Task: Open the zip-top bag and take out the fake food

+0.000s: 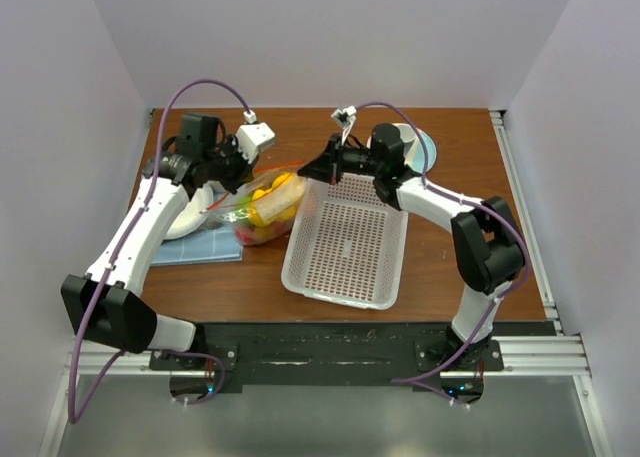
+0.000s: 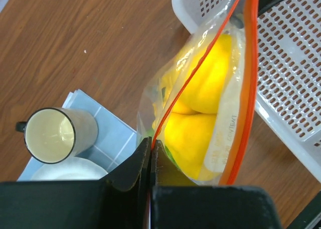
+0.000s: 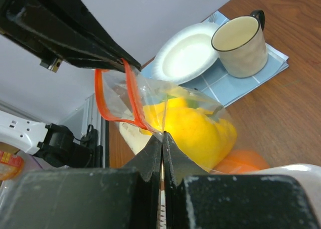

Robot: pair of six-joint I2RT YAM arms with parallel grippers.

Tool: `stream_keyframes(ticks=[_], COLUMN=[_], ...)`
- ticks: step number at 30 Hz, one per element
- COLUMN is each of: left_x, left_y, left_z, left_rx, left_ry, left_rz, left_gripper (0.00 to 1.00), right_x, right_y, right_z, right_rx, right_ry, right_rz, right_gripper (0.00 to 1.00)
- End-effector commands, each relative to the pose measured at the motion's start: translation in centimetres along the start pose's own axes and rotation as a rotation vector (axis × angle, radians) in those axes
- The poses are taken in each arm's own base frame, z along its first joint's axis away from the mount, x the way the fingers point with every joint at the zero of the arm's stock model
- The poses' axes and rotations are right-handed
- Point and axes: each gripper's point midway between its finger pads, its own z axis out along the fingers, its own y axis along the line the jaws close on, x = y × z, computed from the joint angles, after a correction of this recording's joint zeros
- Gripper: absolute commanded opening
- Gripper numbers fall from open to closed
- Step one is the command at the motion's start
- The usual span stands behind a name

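Bottom centre: left gripper (image 2: 151, 148) pinched on the orange strip of the zip-top bag (image 2: 231, 120). Yellow fake food (image 2: 208, 86) inside. White basket (image 2: 296, 63) upper right; cup (image 2: 55, 135) lower left.

Lab test cell — white booth walls (image 1: 60, 127), alu rail base (image 1: 540, 355).

Bare table (image 1: 465, 152) lies open at the frame's right and along the lower left. The white basket (image 1: 347, 245) blocks the centre. The cup (image 2: 52, 135), plate (image 2: 70, 171) and blue mat (image 1: 205, 247) crowd the space left of the zip-top bag (image 1: 262, 212).

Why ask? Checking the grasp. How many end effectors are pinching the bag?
2. The left end effector pinches the zip-top bag by its orange-red strip on the left; the right end effector pinches the opposite lip.
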Motion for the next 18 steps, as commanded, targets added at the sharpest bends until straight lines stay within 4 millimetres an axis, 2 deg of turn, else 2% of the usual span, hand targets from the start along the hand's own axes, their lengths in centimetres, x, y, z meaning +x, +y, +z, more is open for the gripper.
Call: stream_keyframes(ticks=[1, 3, 4, 5, 6, 7, 8, 9, 10, 11, 12, 13, 14, 16, 17, 18], left_x=[-1.6, -2.3, -3.2, -3.7, -4.2, -5.2, -5.3, -5.7, -6.1, -6.2, -6.0, -6.3, -6.2, -5.9, -5.9, -5.6], left_y=[1.4, 2.1, 2.6, 3.2, 3.6, 4.1, 4.5, 4.8, 5.1, 5.3, 5.1, 4.8, 4.5, 3.8, 3.6, 3.2], left_z=[-1.0, -1.8, -2.5, -3.3, -4.0, -5.0, -5.7, -6.4, -7.1, -7.7, -7.9, -8.3, -8.5, -8.5, -8.6, -8.7], left_rx=[-0.079, -0.116, -0.144, -0.184, -0.211, -0.242, -0.275, -0.298, -0.318, -0.343, -0.337, -0.335, -0.327, -0.307, -0.299, -0.285], left_ry=[-0.041, -0.047, -0.066, -0.069, -0.076, -0.094, -0.087, -0.091, -0.095, -0.09, -0.081, -0.092, -0.096, -0.092, -0.093, -0.084], left_rz=[0.036, 0.04, 0.042, 0.044, 0.046, 0.044, 0.039, 0.035, 0.014, 0.0, -0.016, -0.036, -0.047, -0.086, -0.101, -0.116], left_gripper=[0.0, 0.0, 0.0, 0.0, 0.0, 0.0, 0.0, 0.0, 0.0, 0.0, 0.0, 0.0, 0.0, 0.0, 0.0, 0.0], right_x=[-2.5, -2.7, -2.7, -2.5, -3.4, -2.6, -2.9, -3.4, -3.2, -3.0, -2.9, -4.1, -3.6, -3.9, -3.9, -3.3], right_y=[3.2, 3.5, 3.5, 3.4, 3.9, 3.4, 3.4, 4.2, 3.6, 3.6, 4.1, 5.4, 5.8, 9.1, 9.7, 11.6], right_z=[-0.9, -1.2, -1.4, -1.7, -2.0, -2.4, -2.8, -3.2, -3.9, -4.4, -4.7, -5.6, -5.8, -5.5, -5.3, -4.3], right_rx=[-0.043, -0.032, -0.015, 0.005, 0.034, 0.074, 0.109, 0.131, 0.204, 0.235, 0.25, 0.277, 0.288, 0.258, 0.265, 0.226], right_ry=[-0.047, -0.046, -0.042, -0.04, -0.064, -0.03, -0.029, -0.032, -0.021, -0.023, -0.027, -0.07, -0.072, -0.106, -0.119, -0.11], right_rz=[-0.087, -0.087, -0.084, -0.079, -0.1, -0.093, -0.1, -0.124, -0.134, -0.137, -0.145, -0.183, -0.185, -0.224, -0.229, -0.237], right_gripper=[0.0, 0.02, 0.05, 0.14, 0.17, 0.19, 0.24, 0.24, 0.24, 0.3, 0.33, 0.34, 0.38, 0.44, 0.44, 0.45])
